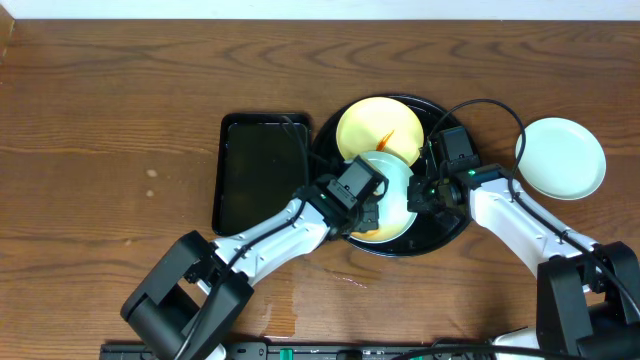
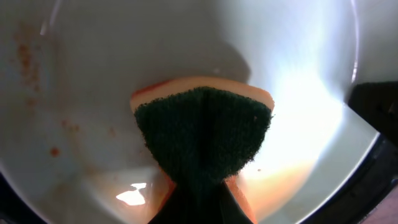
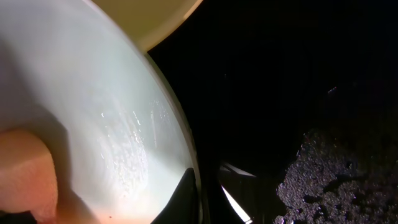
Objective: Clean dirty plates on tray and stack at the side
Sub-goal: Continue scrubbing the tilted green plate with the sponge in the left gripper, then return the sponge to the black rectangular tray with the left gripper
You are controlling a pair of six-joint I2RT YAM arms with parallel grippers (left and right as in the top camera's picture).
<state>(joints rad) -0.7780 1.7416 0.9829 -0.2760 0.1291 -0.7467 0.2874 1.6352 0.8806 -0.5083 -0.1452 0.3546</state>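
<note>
A round black tray [image 1: 450, 225] holds a pale yellow plate [image 1: 375, 125] with an orange smear and, in front of it, a mint plate [image 1: 398, 190]. My left gripper [image 1: 368, 210] is shut on a sponge [image 2: 202, 134], green pad over an orange body, and presses it onto the mint plate [image 2: 112, 68], which shows faint red specks at its left. My right gripper [image 1: 422, 193] is shut on that plate's right rim [image 3: 186, 155], one finger [image 3: 181, 199] inside the rim. The mint plate's far edge overlaps the yellow plate. A second mint plate [image 1: 560, 157] lies on the table to the right.
A rectangular black tray [image 1: 262, 172] lies just left of the round tray. Wet streaks mark the mint plate [image 3: 124, 149] near the sponge's orange edge [image 3: 25, 171]. The glossy tray floor [image 3: 280, 81] has a rough wet patch [image 3: 329, 174]. Brown wooden table [image 1: 100, 120] lies all around.
</note>
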